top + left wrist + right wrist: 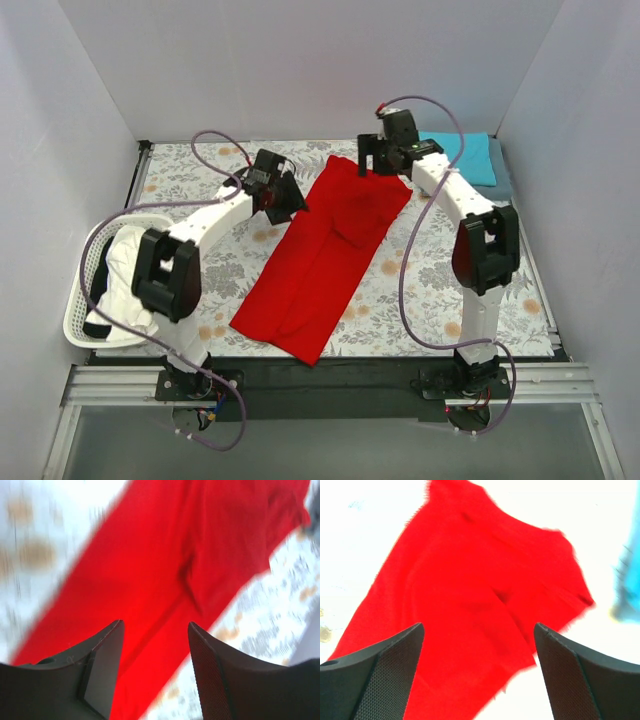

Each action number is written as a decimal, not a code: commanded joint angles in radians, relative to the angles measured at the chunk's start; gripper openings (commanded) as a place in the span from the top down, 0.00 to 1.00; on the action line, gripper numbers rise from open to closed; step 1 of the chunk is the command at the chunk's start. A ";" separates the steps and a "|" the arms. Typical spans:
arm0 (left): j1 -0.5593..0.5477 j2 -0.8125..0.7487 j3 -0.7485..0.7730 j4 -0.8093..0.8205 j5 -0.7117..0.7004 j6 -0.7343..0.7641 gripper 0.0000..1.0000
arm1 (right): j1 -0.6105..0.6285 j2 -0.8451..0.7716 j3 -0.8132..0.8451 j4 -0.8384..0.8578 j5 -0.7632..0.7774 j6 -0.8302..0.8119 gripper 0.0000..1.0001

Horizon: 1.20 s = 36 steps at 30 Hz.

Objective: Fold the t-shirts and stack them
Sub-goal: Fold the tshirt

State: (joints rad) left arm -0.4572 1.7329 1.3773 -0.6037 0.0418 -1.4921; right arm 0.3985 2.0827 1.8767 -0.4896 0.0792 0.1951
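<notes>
The bright red t-shirt [325, 255] lies folded into a long strip, running diagonally across the middle of the table. It fills the left wrist view [165, 565] and the right wrist view [475, 595]. My left gripper [292, 200] is open and empty, just left of the strip's upper part. My right gripper [378, 160] is open and empty, above the strip's far end. A folded teal t-shirt [470, 155] lies at the far right corner, its edge showing in the right wrist view [630, 585]. A grey-blue t-shirt edge [505, 170] peeks from under it.
A white lattice basket [80, 310] with white and dark cloth stands at the left edge. The table has a floral cover [200, 180] and white walls on three sides.
</notes>
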 commanded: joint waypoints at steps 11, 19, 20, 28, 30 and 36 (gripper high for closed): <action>0.163 0.566 0.491 0.278 0.260 0.497 0.40 | -0.119 -0.030 -0.266 0.032 -0.099 0.230 0.23; 0.163 0.698 0.644 0.269 0.388 0.510 0.38 | -0.136 0.071 -0.257 0.036 -0.113 0.264 0.32; 0.161 0.727 0.661 0.265 0.404 0.512 0.38 | -0.138 0.077 -0.257 0.037 -0.110 0.264 0.34; 0.135 0.807 0.726 0.226 0.324 0.492 0.38 | -0.129 0.207 -0.127 0.040 -0.180 0.185 0.44; 0.135 0.809 0.714 0.228 0.287 0.448 0.39 | -0.119 0.247 -0.090 0.042 -0.185 0.173 0.45; 0.137 0.777 0.637 0.246 0.084 0.328 0.45 | -0.092 0.397 0.171 0.034 -0.265 0.113 0.46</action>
State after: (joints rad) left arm -0.3183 2.5153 2.0724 -0.3061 0.2916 -1.0870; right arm 0.2810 2.3764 1.9602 -0.4576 -0.1333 0.3668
